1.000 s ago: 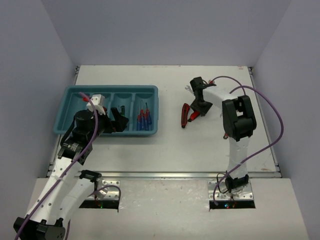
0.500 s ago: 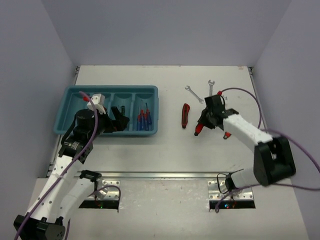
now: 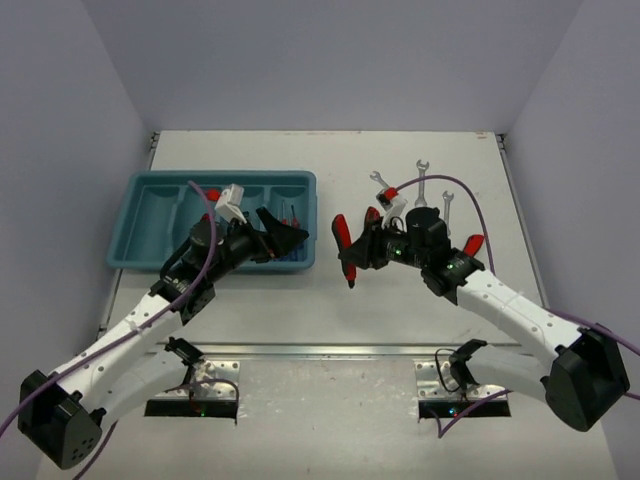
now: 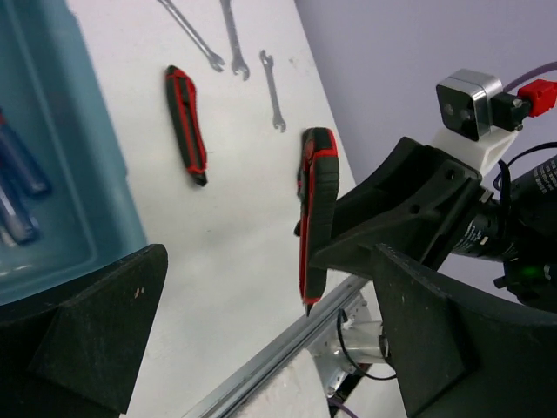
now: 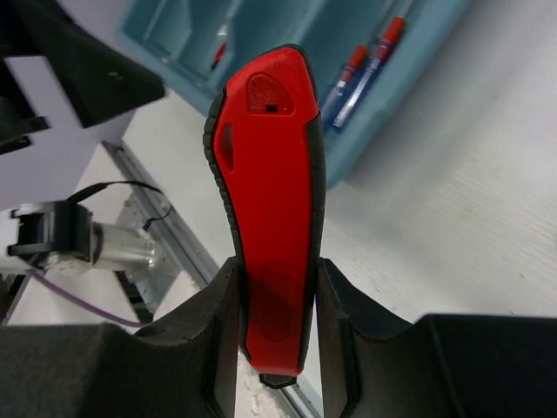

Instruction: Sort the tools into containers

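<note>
Both arms have swung inward since a second ago. The right arm has come away from the far wrenches and now carries a red-and-black tool (image 3: 342, 238) beside the tray (image 3: 225, 176). The left pincer (image 3: 288, 232) has slid to the tray's right end.

The right pincer (image 5: 278, 270) is clamped narrowly on that tool. Its fingers (image 5: 224, 305) press both flat sides near the thin tip, and the fat end sticks out past them. Held clear above the table just off the tray's right rim, the tool's long axis runs roughly far to near, thin tip toward the near edge.

The left pincer gapes wide with nothing between its fingers, over the compartment that holds the blue-and-red screwdrivers (image 5: 365, 70). A second red-and-black tool (image 4: 185, 122) lies flat on the table near three wrenches (image 4: 233, 39).
</note>
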### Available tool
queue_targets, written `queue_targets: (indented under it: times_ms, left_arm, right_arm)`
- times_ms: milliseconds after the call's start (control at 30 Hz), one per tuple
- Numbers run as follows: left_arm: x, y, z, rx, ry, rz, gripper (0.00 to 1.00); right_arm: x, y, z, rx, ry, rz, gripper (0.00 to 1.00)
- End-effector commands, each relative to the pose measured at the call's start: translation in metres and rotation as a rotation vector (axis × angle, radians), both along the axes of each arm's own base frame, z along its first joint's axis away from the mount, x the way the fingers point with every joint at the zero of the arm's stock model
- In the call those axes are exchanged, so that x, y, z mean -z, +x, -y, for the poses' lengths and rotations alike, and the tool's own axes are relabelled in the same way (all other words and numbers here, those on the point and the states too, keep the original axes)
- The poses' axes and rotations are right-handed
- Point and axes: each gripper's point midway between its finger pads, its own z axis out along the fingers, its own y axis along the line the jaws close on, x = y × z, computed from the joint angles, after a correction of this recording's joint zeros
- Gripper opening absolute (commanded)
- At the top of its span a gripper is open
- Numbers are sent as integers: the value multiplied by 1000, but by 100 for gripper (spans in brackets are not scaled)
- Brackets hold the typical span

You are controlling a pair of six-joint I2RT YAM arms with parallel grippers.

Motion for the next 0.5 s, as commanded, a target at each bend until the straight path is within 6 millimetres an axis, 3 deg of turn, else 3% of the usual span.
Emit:
queue_targets:
  times_ms: [0,133,200,300,400,433,467]
  left_arm:
    - [-29,14,27,-24,-105,89,100]
    - [-28,14,48,10,-106,105,95]
    - [-28,17,56,23,-95,105,86]
    - [-21,19,66,40,-88,96,61]
    - [-15,19,74,56,-69,80,8]
    - [-13,20,75,54,-60,71,0]
    - [-12,22,74,43,-49,66,0]
  right_arm:
    - [-54,-9,-26,-126,110,166,0]
    - [-53,-11,-34,-147,100,156,0]
    - [-55,-13,-38,-155,94,167,0]
    - [-56,-10,-38,-139,82,167,0]
    - [-56,-6,-36,-119,67,168,0]
    - [-55,-5,-35,-109,59,168,1]
    - [-53,-4,-33,-99,45,164,14]
